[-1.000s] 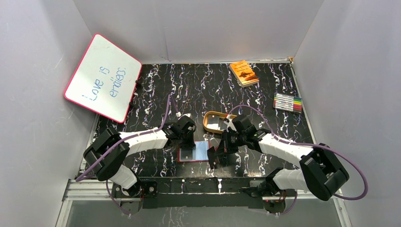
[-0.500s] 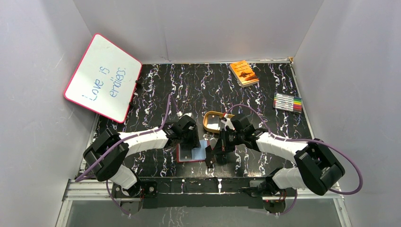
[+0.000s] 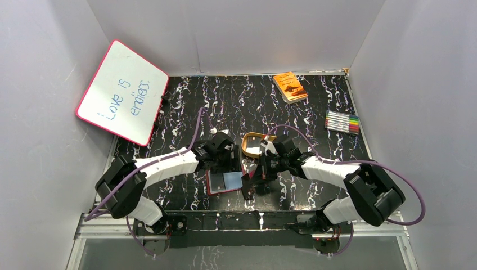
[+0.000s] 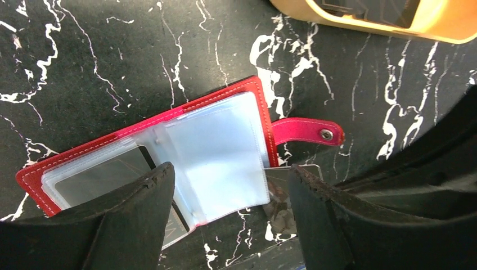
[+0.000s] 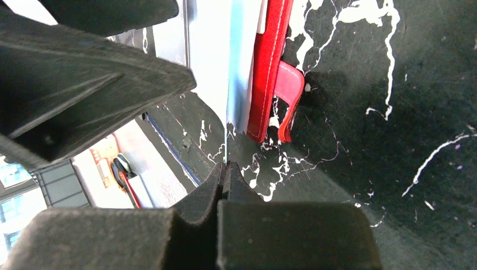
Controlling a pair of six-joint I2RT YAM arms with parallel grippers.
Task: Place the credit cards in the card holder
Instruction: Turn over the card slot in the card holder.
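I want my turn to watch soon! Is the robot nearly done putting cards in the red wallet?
About partway. The red card holder lies open, and one grey card already looks tucked inside. The right fingers pinch another credit card at the holder's edge; the left fingers hang open above. What looks like a dark card waits in the gold tray.
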